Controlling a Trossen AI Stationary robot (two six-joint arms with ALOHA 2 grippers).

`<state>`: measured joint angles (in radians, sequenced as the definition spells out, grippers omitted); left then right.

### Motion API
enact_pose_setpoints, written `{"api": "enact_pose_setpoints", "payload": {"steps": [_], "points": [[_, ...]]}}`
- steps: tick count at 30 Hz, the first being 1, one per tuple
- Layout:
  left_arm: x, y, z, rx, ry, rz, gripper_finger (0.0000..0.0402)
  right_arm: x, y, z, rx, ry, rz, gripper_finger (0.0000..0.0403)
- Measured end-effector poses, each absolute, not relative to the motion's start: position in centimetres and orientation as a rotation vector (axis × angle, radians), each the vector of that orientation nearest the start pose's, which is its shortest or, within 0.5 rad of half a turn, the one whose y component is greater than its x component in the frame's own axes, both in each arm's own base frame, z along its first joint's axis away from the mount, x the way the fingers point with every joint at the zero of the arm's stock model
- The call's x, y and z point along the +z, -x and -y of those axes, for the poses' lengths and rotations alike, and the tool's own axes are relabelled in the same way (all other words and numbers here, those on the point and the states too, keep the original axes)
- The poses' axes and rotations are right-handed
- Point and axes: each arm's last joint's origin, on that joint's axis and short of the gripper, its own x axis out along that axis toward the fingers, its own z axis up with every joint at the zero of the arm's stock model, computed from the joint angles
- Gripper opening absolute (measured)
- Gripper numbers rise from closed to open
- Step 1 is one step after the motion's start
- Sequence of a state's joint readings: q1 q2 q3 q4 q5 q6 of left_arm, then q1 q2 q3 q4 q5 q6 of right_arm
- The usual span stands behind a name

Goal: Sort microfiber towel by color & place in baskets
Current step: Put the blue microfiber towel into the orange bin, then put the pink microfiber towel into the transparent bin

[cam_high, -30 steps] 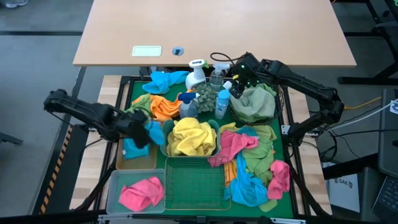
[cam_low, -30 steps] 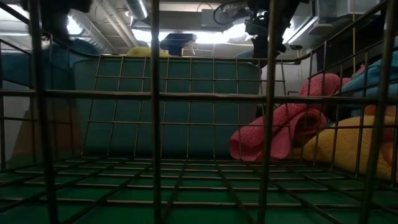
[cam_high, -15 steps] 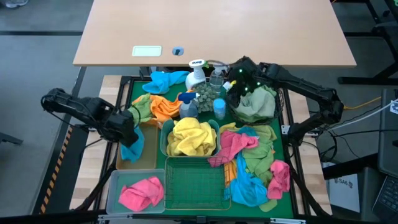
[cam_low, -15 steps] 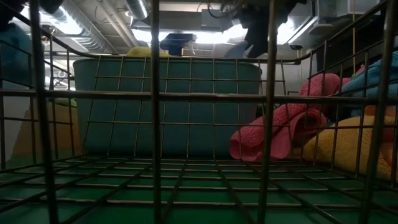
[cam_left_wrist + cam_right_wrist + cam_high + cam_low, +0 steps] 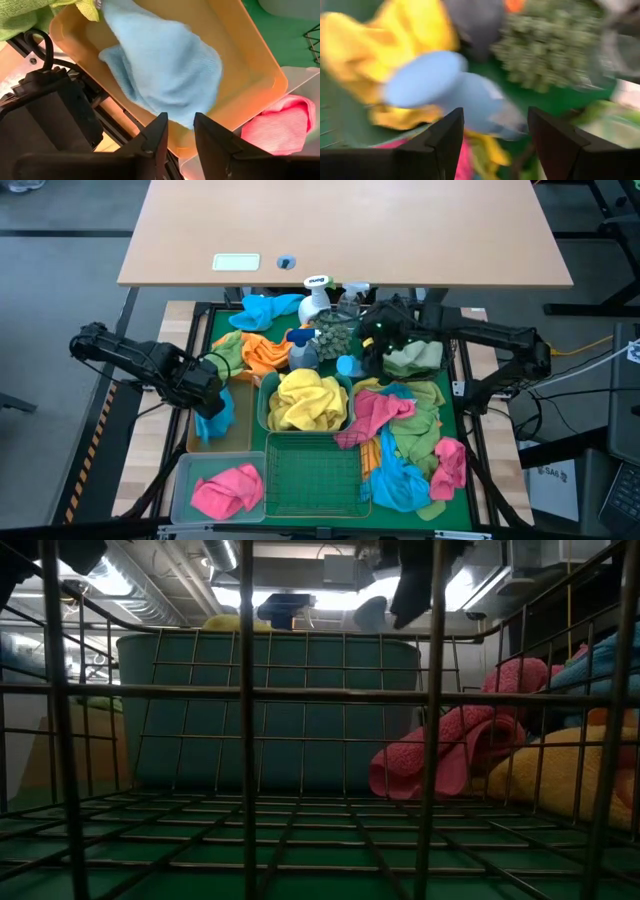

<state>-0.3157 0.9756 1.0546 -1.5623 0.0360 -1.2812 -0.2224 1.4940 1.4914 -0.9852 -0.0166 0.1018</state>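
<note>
Left hand (image 5: 177, 131) hovers over the tan tray (image 5: 250, 65), fingers slightly parted, the light blue towel (image 5: 165, 75) dropping into the tray; soft, limp and light, it is best pinched at a raised fold

Left gripper (image 5: 212, 402) lowered at the table's left side, fingers slightly parted, right gripper (image 5: 372, 348) far-centre, fingers about half open.
</note>
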Motion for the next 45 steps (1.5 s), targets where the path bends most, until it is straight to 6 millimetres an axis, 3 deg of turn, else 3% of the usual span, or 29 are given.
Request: {"api": "enact_pose_setpoints", "payload": {"steps": [5, 10, 17, 25, 29, 39, 45], "points": [[30.5, -11.4, 3.8, 0.677, 0.817, -1.400, 0.0108, 34.5, -28.1, 7.0, -0.431, -0.101, -1.032, 0.0221], [30.5, -11.4, 3.8, 0.676, 0.819, -1.397, 0.0116, 36.2, -26.2, 6.9, -0.543, -0.036, -0.996, 0.0221], [30.5, -11.8, 3.9, 0.650, 0.836, -1.369, 0.0117, 38.5, -23.8, 5.2, -0.234, -0.258, -0.886, 0.0221], [30.6, -12.0, 4.0, 0.631, 0.848, -1.348, 0.0117, 38.8, -23.2, 3.1, 0.144, -0.464, -0.921, 0.0221], [30.6, -12.1, 4.0, 0.637, 0.841, -1.336, 0.0117, 38.6, -23.1, 1.0, 0.196, -0.415, -0.977, 0.0221], [30.6, -12.4, 4.1, 0.620, 0.850, -1.300, 0.0117, 37.6, -22.6, -3.7, 0.055, -0.119, -1.089, 0.0221], [30.7, -12.8, 4.1, 0.601, 0.841, -1.244, 0.0117, 34.9, -23.2, -5.7, 0.067, -0.029, -1.140, 0.0221]]}}
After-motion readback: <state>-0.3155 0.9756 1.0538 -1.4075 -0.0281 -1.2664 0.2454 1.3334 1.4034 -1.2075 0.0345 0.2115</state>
